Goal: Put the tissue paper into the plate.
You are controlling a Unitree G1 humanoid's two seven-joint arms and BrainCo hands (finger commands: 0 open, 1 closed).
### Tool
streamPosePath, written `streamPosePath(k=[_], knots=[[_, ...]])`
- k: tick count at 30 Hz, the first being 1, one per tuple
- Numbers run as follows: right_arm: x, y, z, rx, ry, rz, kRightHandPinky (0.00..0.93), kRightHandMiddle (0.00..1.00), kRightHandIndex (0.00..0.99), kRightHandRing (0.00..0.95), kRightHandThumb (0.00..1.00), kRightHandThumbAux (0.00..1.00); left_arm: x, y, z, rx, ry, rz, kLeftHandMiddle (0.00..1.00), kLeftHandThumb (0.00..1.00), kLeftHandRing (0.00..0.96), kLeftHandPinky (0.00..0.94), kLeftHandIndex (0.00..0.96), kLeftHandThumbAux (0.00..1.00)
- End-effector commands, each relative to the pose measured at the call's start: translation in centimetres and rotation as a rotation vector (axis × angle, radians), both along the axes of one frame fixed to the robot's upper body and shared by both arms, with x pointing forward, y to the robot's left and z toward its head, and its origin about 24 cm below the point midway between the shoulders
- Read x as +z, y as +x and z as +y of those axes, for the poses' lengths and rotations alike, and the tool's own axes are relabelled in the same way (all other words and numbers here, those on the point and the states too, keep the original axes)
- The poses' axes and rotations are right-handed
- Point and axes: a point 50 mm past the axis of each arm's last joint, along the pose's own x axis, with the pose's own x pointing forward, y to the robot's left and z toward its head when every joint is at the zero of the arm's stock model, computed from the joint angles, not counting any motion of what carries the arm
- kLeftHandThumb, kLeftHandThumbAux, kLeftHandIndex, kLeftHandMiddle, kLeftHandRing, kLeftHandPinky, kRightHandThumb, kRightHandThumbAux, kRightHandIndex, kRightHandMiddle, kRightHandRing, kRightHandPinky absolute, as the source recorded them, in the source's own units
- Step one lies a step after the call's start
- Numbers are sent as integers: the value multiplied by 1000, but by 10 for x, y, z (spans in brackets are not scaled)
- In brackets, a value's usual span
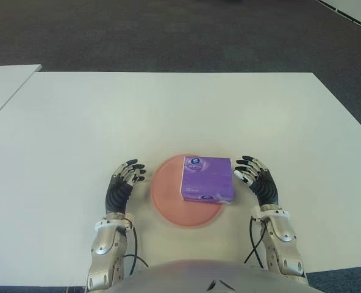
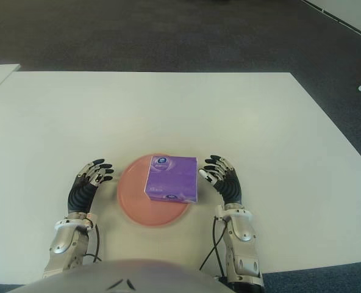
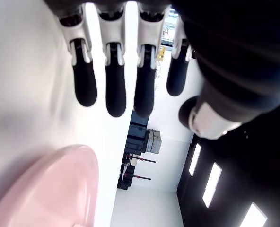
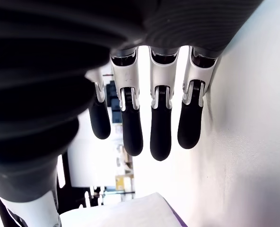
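Table holds 2 relaxed hands flanking tissue-loaded plate.

Purple tissue pack lying flat on pink plate (right half, overhanging rim)

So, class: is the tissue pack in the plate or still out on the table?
In. The tissue pack lies flat on the pink plate, its right edge overhanging the rim. Both hands, left and right, are open beside it.
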Motion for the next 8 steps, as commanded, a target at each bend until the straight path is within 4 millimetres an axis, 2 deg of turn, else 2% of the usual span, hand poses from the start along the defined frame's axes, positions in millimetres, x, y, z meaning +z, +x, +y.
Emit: streamPosePath(k=[1, 8], knots=[[-25, -18, 1, -17, 42, 160, 405, 372, 271, 396, 300, 763, -14, -13, -2, -6, -19, 112, 391, 295, 401, 416, 310, 666], [-24, -19, 2, -13, 13, 160, 388, 369, 257, 390, 263, 751, -12, -14, -2, -2, -15, 116, 386, 300, 399, 413, 299, 662]])
